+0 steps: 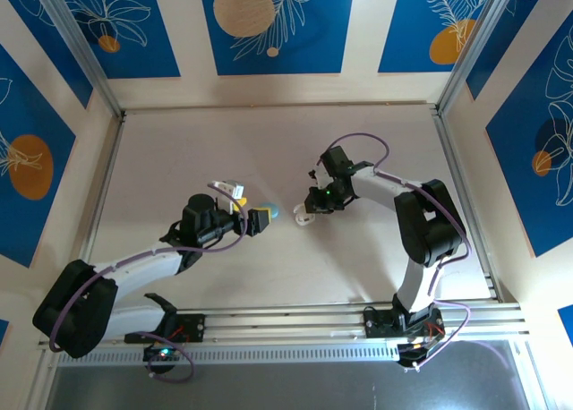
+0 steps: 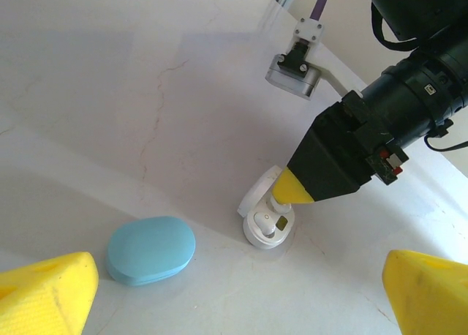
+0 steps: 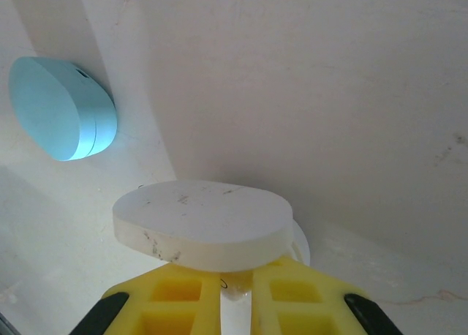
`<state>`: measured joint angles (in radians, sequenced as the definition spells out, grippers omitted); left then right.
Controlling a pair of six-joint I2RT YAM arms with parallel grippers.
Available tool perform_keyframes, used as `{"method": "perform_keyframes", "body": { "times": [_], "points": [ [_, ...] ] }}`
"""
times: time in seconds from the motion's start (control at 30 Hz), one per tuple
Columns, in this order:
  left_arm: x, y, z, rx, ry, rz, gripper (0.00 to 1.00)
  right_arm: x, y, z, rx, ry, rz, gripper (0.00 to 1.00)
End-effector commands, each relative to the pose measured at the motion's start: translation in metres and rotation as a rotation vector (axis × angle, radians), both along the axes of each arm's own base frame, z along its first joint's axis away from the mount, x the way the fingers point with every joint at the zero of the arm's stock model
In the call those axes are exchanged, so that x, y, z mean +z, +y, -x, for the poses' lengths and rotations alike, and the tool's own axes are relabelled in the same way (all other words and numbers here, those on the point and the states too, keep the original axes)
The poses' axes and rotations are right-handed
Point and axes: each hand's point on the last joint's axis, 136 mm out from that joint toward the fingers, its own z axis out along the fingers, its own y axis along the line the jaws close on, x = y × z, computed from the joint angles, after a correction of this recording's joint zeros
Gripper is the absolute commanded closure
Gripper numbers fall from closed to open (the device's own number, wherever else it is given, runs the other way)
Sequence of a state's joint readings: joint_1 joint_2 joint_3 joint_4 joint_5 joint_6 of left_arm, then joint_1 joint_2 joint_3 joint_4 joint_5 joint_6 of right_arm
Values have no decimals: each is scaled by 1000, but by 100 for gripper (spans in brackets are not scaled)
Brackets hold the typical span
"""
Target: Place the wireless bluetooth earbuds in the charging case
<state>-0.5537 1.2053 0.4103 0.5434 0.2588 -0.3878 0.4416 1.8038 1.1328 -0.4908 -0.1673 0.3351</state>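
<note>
The right gripper [image 3: 235,282] has its jaws nearly closed, tips down in the open white charging case [image 2: 256,238], where a white earbud [image 2: 264,221] sits; I cannot tell whether they pinch anything. The left gripper [image 2: 238,276] gapes wide and empty near the closed blue charging case [image 2: 151,249].

White oval charging case [image 2: 268,235], lid [image 2: 257,192] raised, white earbud [image 2: 264,219] seated inside, closed light blue case [image 2: 151,249] lying flat nearby.
</note>
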Motion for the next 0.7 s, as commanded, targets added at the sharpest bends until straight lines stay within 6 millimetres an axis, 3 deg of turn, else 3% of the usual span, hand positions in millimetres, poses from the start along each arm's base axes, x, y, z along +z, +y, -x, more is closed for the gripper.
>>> {"method": "perform_keyframes", "body": {
  "times": [0.0,0.67],
  "points": [
    [10,-1,0,-12,-23,31,0,-4,-3,10,-4,32,23,86],
    [7,-2,0,-19,-15,34,0,2,-8,20,0,27,51,79]
  ]
}}
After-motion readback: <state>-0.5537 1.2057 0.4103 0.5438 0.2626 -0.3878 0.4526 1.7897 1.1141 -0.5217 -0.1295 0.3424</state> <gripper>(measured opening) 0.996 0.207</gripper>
